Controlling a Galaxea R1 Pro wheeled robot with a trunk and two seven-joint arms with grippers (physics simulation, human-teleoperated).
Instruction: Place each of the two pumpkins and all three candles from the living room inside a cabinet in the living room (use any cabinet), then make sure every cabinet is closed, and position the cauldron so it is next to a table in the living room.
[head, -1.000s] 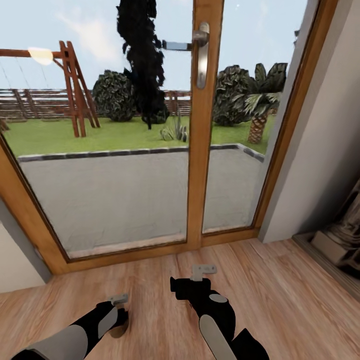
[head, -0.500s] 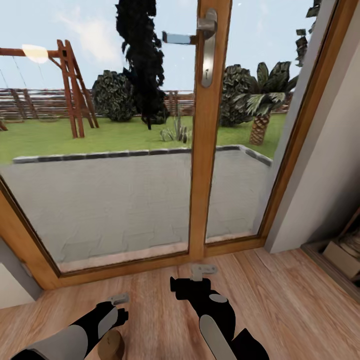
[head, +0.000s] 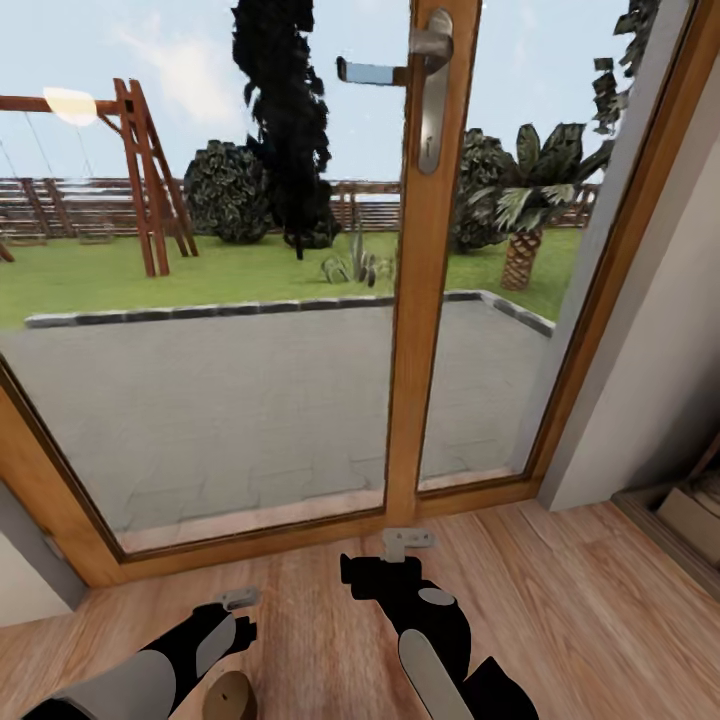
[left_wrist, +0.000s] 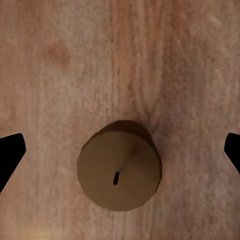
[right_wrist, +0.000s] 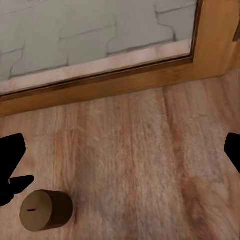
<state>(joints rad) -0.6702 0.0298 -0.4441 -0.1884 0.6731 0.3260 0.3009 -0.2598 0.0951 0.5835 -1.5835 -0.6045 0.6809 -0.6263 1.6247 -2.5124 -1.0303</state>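
We face the glazed patio door (head: 425, 300), which serves as our landmark. Left gripper (head: 238, 600) hangs over the wooden floor (head: 560, 600), short of the door's threshold; in the left wrist view its fingertips (left_wrist: 10, 155) stand wide apart with nothing between them. One candle (head: 229, 697) stands upright on the floor, nearer to us than the door, just beside the left gripper; the left wrist view looks straight down on its top and wick (left_wrist: 119, 172), with the candle between the spread fingers but untouched. Right gripper (head: 407, 542) is closer to the door's central post, fingers likewise spread and empty; its camera catches the same candle (right_wrist: 46, 210).

Progress, as we judge it: very early. This candle is not yet grasped; cabinet, pumpkins, remaining candles, cauldron and bench work all appear outstanding.
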